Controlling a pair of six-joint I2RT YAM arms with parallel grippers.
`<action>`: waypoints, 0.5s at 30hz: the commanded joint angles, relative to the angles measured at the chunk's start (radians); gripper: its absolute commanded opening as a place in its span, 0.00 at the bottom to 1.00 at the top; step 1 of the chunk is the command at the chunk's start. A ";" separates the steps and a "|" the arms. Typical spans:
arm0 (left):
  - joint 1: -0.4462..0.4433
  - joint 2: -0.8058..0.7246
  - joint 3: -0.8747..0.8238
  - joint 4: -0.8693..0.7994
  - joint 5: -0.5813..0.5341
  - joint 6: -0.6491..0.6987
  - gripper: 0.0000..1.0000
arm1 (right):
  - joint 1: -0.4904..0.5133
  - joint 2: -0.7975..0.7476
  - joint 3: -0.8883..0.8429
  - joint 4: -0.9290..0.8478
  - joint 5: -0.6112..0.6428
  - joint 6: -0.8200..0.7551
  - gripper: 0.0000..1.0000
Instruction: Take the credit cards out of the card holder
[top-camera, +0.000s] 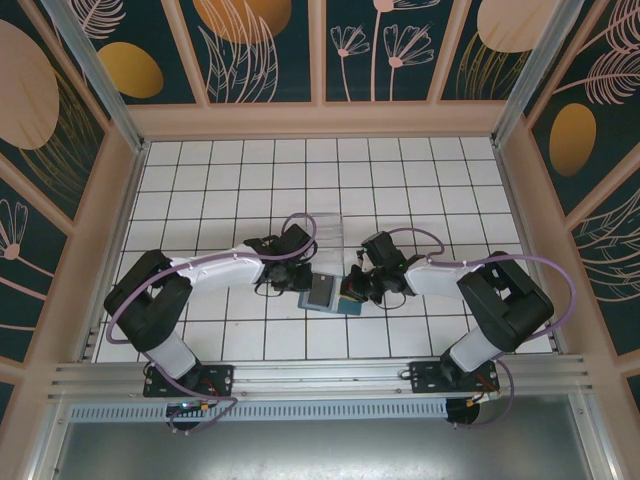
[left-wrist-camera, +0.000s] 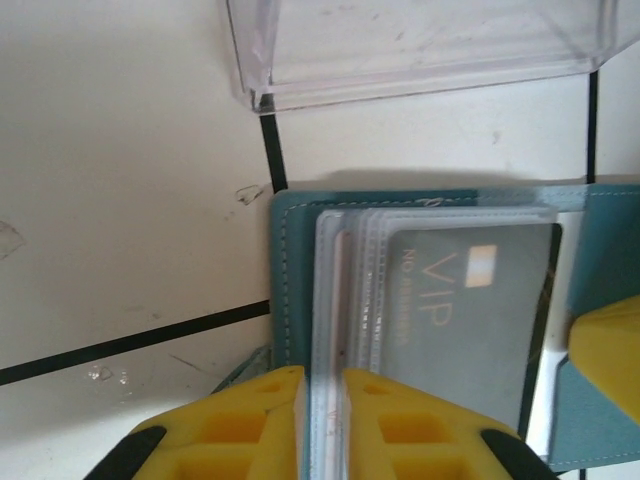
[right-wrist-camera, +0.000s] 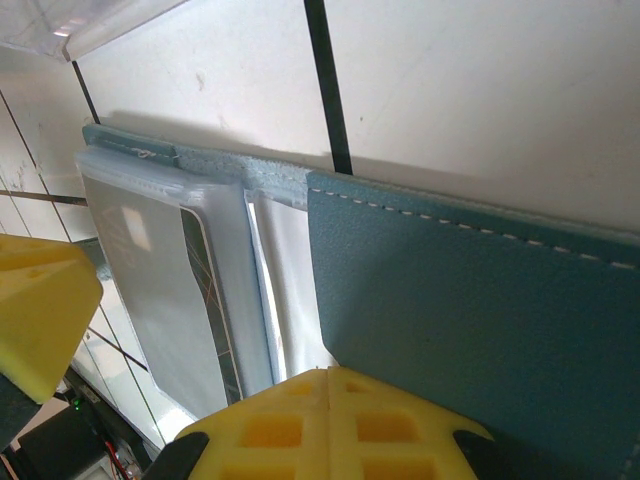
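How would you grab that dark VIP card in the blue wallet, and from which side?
Pinch the VIP card across its flat faces at a short edge, likely the one facing the clear box, where it sits nearest the clear sleeve rim. Come in level and slide it lengthwise: it lies flat inside, too thin to lift from above.

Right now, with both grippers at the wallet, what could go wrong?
1. The left gripper is slightly open at the edge of the clear sleeves, not the dark card; closing there and pulling may drag or tear the sleeves with the card inside.
2. The right gripper is shut against the card holder flap, not visibly clamping it, so the holder could slide.
3. The clear box sits just beyond the holder; a dragged holder may knock it.
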 joint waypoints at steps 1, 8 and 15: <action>0.007 -0.033 -0.046 0.033 0.041 0.013 0.21 | -0.003 0.016 -0.010 -0.057 0.032 -0.013 0.03; 0.013 -0.050 -0.104 0.138 0.098 -0.012 0.25 | -0.002 -0.012 -0.002 -0.039 0.026 -0.027 0.07; 0.017 -0.143 -0.144 0.193 0.084 -0.049 0.24 | -0.003 -0.030 -0.005 -0.037 0.031 -0.031 0.09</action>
